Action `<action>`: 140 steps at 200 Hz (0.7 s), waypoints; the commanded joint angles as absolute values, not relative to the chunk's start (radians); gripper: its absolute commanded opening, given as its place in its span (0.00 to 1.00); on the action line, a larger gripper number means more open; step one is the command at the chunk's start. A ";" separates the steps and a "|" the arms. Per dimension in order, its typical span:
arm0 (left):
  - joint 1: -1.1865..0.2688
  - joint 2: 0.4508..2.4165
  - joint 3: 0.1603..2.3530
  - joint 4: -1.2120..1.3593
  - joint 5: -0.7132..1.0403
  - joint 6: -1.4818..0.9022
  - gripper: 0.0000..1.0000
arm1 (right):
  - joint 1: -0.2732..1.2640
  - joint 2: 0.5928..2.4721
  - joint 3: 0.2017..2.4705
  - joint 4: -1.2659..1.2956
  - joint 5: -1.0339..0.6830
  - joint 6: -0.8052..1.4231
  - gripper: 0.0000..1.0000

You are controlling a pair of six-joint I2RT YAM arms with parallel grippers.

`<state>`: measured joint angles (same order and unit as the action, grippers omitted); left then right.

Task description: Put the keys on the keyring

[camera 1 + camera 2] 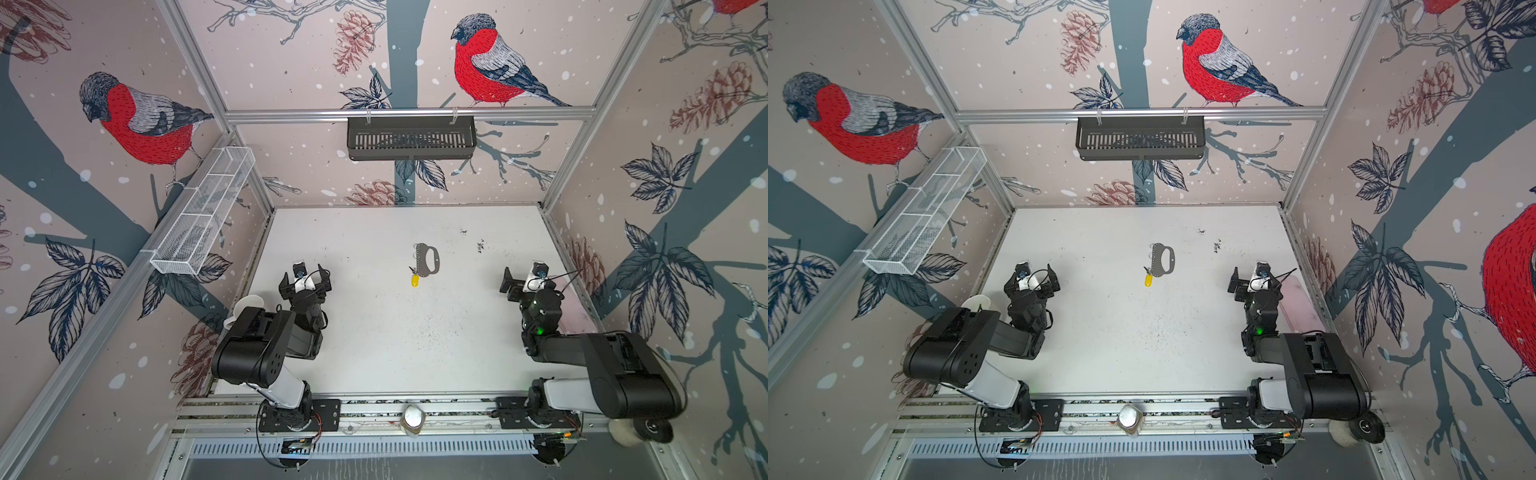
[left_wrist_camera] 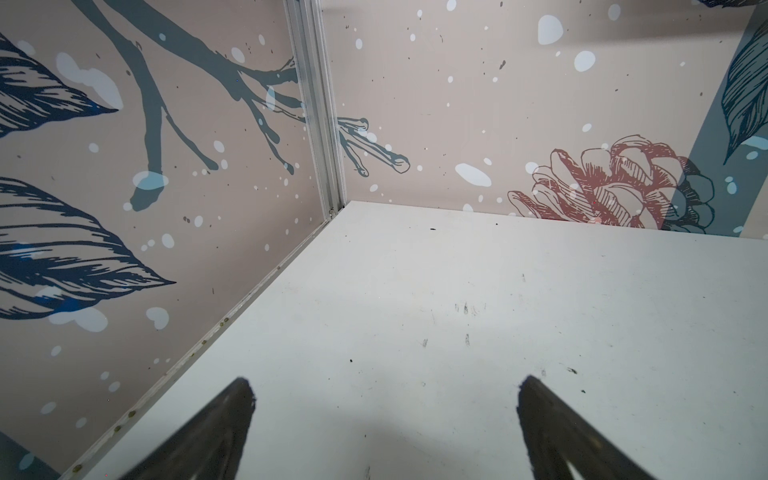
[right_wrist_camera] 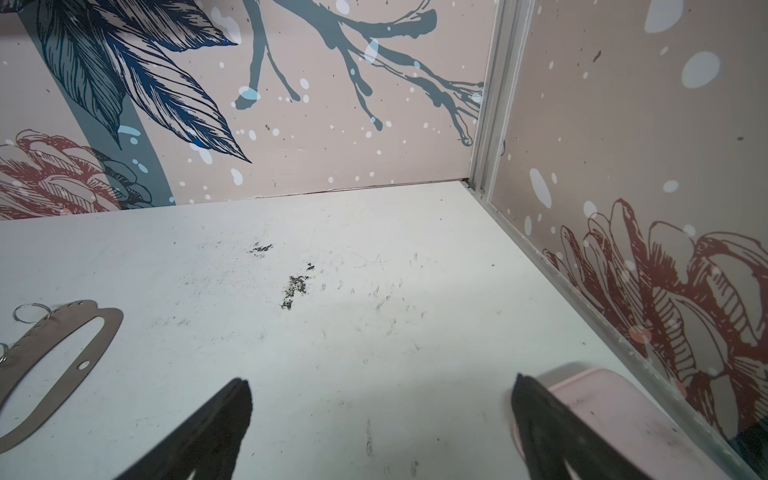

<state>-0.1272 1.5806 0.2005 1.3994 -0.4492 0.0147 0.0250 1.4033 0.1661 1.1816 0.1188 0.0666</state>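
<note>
The flat dark grey D-shaped metal keyring plate point(image 1: 428, 259) lies on the white tabletop point(image 1: 374, 340), a little beyond the middle, between the two arms and well apart from both. It has a large oval handle cut-out, a row of small holes along its straight edge, and thin wire rings at that edge. In the right wrist view the plate point(image 3: 62, 357) shows a matt, smooth face, with two bright wire rings point(image 3: 31, 312) at its straight edge.

The small dark metal key with its glossy yellow oval plastic tag point(image 1: 414, 280) lies touching the near end of the plate in both top views point(image 1: 1148, 279); whether it is threaded on a ring cannot be told.

The left gripper point(image 1: 305, 280), black with a white housing, hangs above bare table near the left wall, its jaws spread wide and holding nothing; the left wrist view shows the two dark tapered fingers point(image 2: 224, 428) well apart over the bare surface. The right gripper point(image 1: 525, 280) is likewise spread wide and empty near the right wall, beside a pale pink flat lid-like piece point(image 3: 602, 399) of smooth plastic.

The tabletop is matt white, scuffed, with black smudges point(image 3: 295, 286) towards the far right. The enclosure has aluminium-profile framing and walls papered with red-breasted birds, pine cones and leaves. A black slotted metal basket point(image 1: 411, 139) hangs on the rear rail; a white wire-mesh basket point(image 1: 208, 212) hangs on the left rail.
</note>
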 commanded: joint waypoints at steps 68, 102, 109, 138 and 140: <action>-0.125 1.580 0.203 1.411 -0.464 0.006 0.99 | 0.008 1.500 0.233 1.198 0.095 0.064 1.00; -0.125 1.580 0.203 1.407 -0.463 0.006 0.99 | 0.008 1.499 0.235 1.194 0.092 0.065 1.00; -0.125 1.580 0.204 1.410 -0.463 0.006 0.99 | 0.008 1.497 0.235 1.192 0.093 0.064 1.00; -0.126 1.580 0.203 1.411 -0.464 0.006 0.99 | 0.008 1.499 0.235 1.194 0.095 0.064 1.00; -0.126 1.580 0.203 1.410 -0.462 0.007 0.99 | 0.008 1.498 0.235 1.192 0.095 0.064 1.00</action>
<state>-0.1268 1.5806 0.2005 1.3987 -0.4488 0.0147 0.0078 1.4990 0.2306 1.1797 0.0837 0.0536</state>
